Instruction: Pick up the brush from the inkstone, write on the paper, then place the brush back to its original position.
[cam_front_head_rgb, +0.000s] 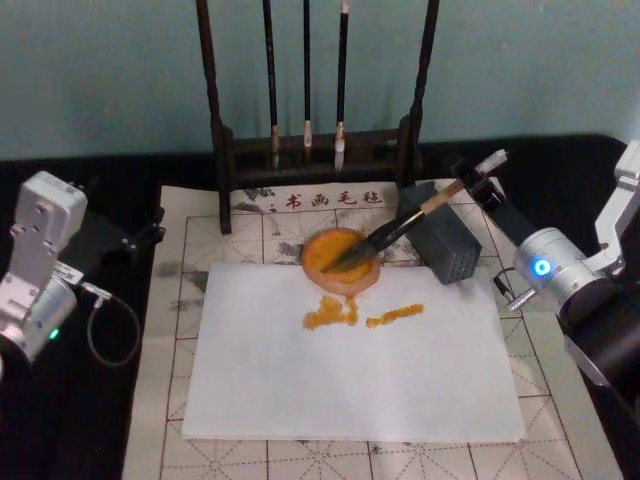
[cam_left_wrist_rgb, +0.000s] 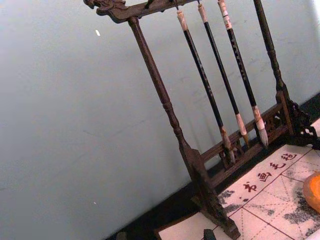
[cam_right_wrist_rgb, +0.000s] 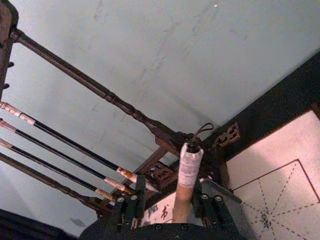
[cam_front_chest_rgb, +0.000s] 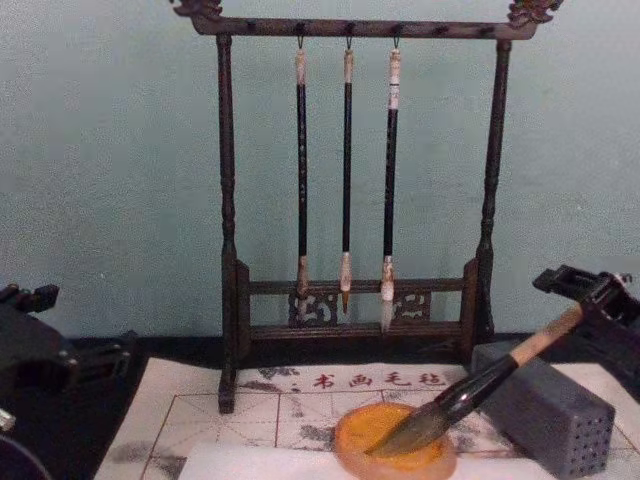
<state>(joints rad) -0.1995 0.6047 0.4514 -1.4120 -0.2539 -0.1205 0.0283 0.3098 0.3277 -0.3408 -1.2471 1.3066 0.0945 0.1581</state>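
A: Head view first. Where is the brush?

B: The large calligraphy brush with the tan wooden handle, white end and glossy black lower section (cam_front_head_rgb: 400, 225) slants with its bristles in the small round orange-amber inkstone (cam_front_head_rgb: 312, 272). Its handle runs up and to the right of the inkstone, over the grey rectangular block with holes (cam_front_head_rgb: 450, 250), to the right end effector (cam_front_head_rgb: 480, 188). The plain white sheet of paper (cam_front_head_rgb: 350, 380) lies just in front of the inkstone and carries orange strokes (cam_front_head_rgb: 360, 315). The left end effector (cam_front_head_rgb: 125, 238) sits parked well to the left of the inkstone. I cannot tell its grip.

A: Left wrist view?

B: The dark wooden rack (cam_left_wrist_rgb: 165, 107) with three thin black-handled brushes (cam_left_wrist_rgb: 225, 90) stands behind the inkstone.

A: Right wrist view?

B: The handle's white end stands between parted jaws. One side is against the handle and the other shows a gap, so I read it as released.

A: Chest view?

B: The bristles are down in the inkstone. The handle seems to rest on the block's edge nearest the inkstone.

A: Which step, then?

B: I judge the writing done and the brush being returned. Next, the right end effector should draw back away from the inkstone, clear of the handle. It must not nudge the brush off the block.
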